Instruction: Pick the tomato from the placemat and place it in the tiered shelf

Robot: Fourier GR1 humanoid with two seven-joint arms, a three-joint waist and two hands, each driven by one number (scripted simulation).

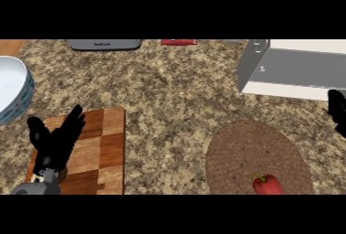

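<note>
One red vegetable point(267, 184) on placemat point(250, 146); tiered shelf point(297, 68) holds nothing.

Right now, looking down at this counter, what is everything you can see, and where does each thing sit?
Red vegetable with green stem: one, red; called a tomato in the task but shaped more like a pepper; near edge of the placemat.
Placemat: one, brown, woven, round; front right.
Tiered shelf: one, grey and white; far right.
Cutting board: one, chequered wood; front left.
Bowl: one, white inside, blue patterned outside; left edge.
Grey flat item: one; far edge, partly cut off.
Red item: one; far edge, mostly cut off.
Counter: speckled brown granite.
Left hand: black, fingers straight, over the cutting board.
Right hand: black, at the right edge, mostly out of view.
</note>
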